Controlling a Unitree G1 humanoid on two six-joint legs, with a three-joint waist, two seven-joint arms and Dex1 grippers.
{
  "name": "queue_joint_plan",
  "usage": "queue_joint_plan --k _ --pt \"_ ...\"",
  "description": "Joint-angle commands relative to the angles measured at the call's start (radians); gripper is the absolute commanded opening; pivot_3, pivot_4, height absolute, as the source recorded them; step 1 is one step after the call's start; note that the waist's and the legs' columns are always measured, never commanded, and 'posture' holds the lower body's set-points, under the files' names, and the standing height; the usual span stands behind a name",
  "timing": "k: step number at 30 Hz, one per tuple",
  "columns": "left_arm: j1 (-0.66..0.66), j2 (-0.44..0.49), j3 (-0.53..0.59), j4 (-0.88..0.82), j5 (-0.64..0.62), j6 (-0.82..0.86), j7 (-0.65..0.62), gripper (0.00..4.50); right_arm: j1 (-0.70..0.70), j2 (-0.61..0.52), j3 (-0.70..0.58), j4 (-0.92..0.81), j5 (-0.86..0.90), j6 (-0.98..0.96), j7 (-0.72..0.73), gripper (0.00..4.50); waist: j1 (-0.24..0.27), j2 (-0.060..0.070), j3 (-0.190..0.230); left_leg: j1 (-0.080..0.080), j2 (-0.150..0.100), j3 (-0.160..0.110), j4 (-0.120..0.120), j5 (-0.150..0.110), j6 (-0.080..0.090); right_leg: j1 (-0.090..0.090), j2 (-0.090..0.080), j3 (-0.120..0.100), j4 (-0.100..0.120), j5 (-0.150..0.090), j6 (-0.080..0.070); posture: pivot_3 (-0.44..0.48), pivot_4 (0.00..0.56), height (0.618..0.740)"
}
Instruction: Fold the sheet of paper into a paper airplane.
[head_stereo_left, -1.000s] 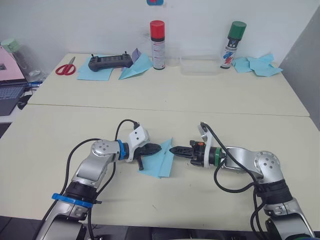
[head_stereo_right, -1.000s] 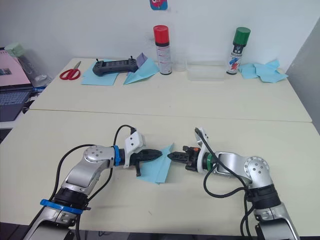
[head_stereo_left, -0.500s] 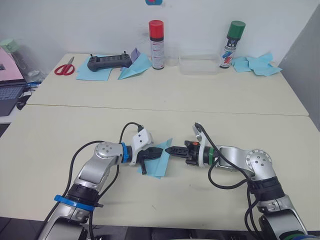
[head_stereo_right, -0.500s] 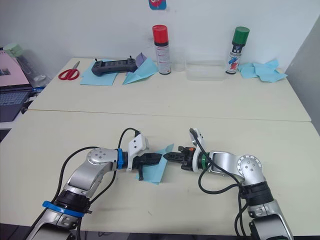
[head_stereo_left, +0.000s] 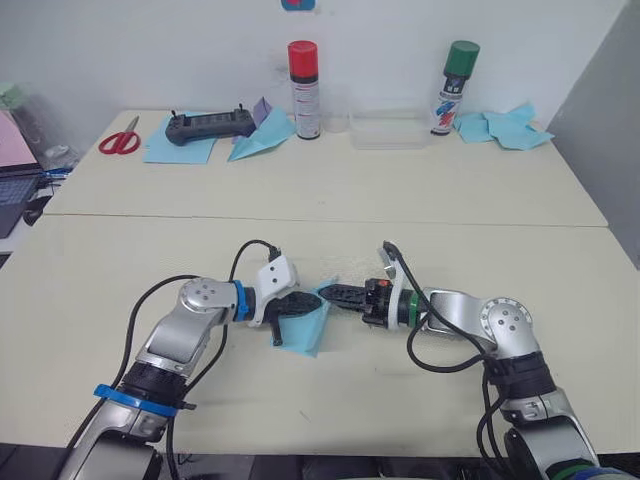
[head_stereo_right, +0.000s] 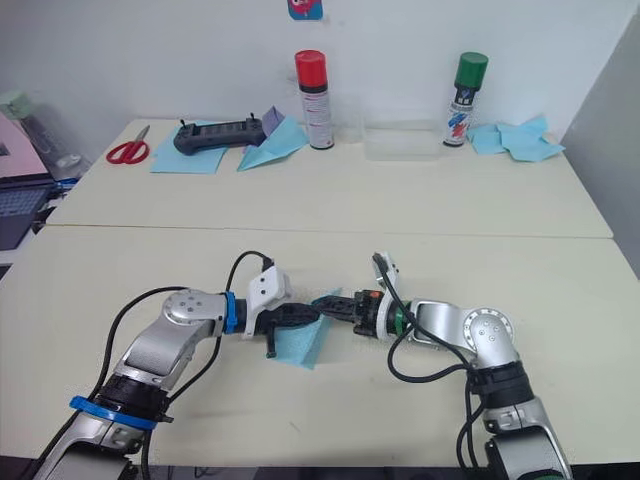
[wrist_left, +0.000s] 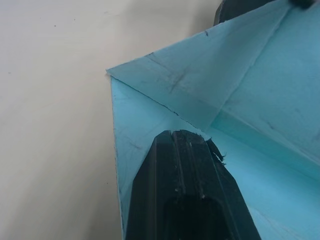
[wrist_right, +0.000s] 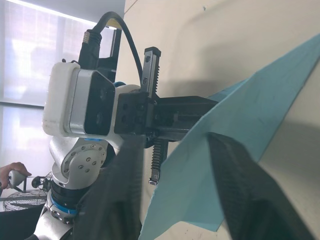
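Two tables (head_stereo_left: 420, 215) butt together, cream-topped, seam running across the middle of the frame.

Upper left of the frame: laptop (head_stereo_left: 12, 190) at the edge; red-handled scissors (head_stereo_left: 118, 138); flat blue sheet (head_stereo_left: 180, 150) carrying a black controller (head_stereo_left: 208, 124); slim blue paper dart (head_stereo_left: 262, 134) beside it, a small gap from the sheet.

Upper centre: spray can with red cap (head_stereo_left: 303, 90), upright; clear shallow tray (head_stereo_left: 388, 130) just to its right.

Upper right: spray can with green cap (head_stereo_left: 452, 88), upright; crumpled blue paper scraps (head_stereo_left: 505, 128) near the table's far right edge.

Lower left of centre: left gripper (head_stereo_left: 300, 305), lying low over the near table, pointing toward frame centre. Fingers closed together on the sheet of paper (head_stereo_left: 308, 330); the left wrist view shows both black fingers (wrist_left: 186, 200) pressed together with the blue paper at their tip, a crease line running diagonally beyond.

Lower centre: sheet of paper, light blue, folded into a layered pointed shape, partly resting on the table and partly lifted between the two grippers, its upper corner raised toward the right gripper.

Lower right of centre: right gripper (head_stereo_left: 336, 293), horizontal, pointing toward the left gripper, tips at the paper's raised edge. Fingers narrowly parted, one on each side of the paper's edge in the right wrist view; whether they pinch it cannot be told.
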Motion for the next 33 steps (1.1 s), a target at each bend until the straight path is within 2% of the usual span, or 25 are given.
queue_joint_plan --k 1,9,16,23,24,33 --pt "0.025 0.018 -0.006 0.03 0.031 0.015 0.017 0.0 -0.024 0.017 -0.027 -0.008 0.008 0.007 0.03 2.56 -0.005 0.0 0.0 0.0 0.0 0.0 0.0 0.0 0.0 0.0 0.0 0.0 0.0 0.0 0.0 0.0 0.15 0.74" --pt "0.03 0.01 -0.012 0.03 0.029 0.017 0.025 0.0 -0.04 0.052 -0.042 0.015 0.008 0.012 0.041 2.56 -0.008 0.0 0.0 0.0 0.0 0.0 0.001 0.0 0.0 0.0 0.0 0.0 0.0 0.0 0.0 0.0 0.15 0.74" --pt "0.037 0.021 -0.005 0.031 0.029 0.017 0.024 0.0 -0.041 0.072 -0.021 0.015 -0.127 0.018 0.117 2.56 -0.008 0.0 0.0 0.0 0.0 0.0 0.0 0.0 0.0 0.0 0.0 0.0 0.0 0.0 0.0 0.0 0.15 0.74" --pt "0.058 0.048 0.015 0.03 0.031 0.016 0.023 0.0 -0.037 0.099 -0.007 0.018 -0.313 -0.006 0.233 0.23 -0.013 0.0 0.0 0.001 0.0 0.0 0.0 0.0 0.0 0.0 0.0 0.0 0.0 0.0 0.0 0.0 0.15 0.74" --pt "0.062 0.051 0.017 0.027 0.029 0.018 0.023 0.0 -0.039 0.105 -0.01 0.022 -0.332 -0.009 0.247 0.01 -0.015 0.0 0.0 0.001 0.0 0.0 0.0 0.0 0.0 0.0 0.0 0.0 0.001 0.0 0.0 0.0 0.15 0.74" --pt "0.069 0.058 0.022 0.015 0.027 0.025 0.026 0.0 -0.051 0.169 -0.034 0.031 -0.411 0.024 0.317 0.01 -0.015 0.0 0.0 0.002 0.001 0.0 0.0 0.0 0.0 0.0 0.002 0.001 0.001 0.0 0.0 0.0 0.15 0.74"
